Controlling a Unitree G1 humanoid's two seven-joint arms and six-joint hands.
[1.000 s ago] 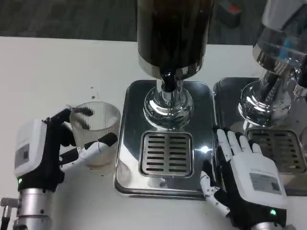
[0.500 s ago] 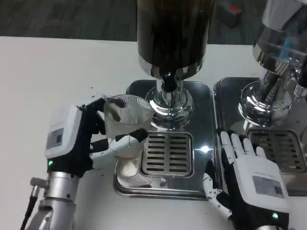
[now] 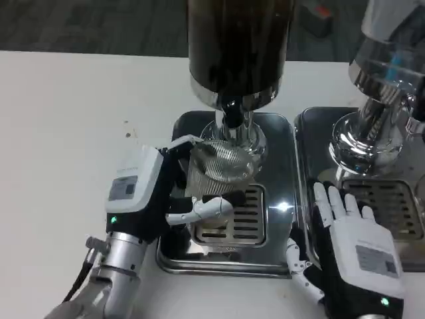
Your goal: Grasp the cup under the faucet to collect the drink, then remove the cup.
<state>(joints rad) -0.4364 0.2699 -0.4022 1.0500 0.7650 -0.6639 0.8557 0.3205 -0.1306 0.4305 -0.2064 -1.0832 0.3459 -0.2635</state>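
A clear ribbed plastic cup (image 3: pixel 218 171) is held by my left hand (image 3: pixel 151 194) over the slotted drip grate (image 3: pixel 232 216), just below the black faucet (image 3: pixel 229 109) of the dark drink dispenser (image 3: pixel 237 46). My fingers wrap the cup's side and it tilts slightly. My right hand (image 3: pixel 352 249) rests flat with fingers spread on the table, at the right edge of the steel drip tray (image 3: pixel 179 256).
A second dispenser (image 3: pixel 385 73) with its own steel tray and grate (image 3: pixel 392 206) stands at the right, close beside my right hand. White tabletop (image 3: pixel 66 133) stretches to the left.
My left hand has carried the cup rightward from the table beside the tray onto the grate under the faucet. The right hand has hardly moved.
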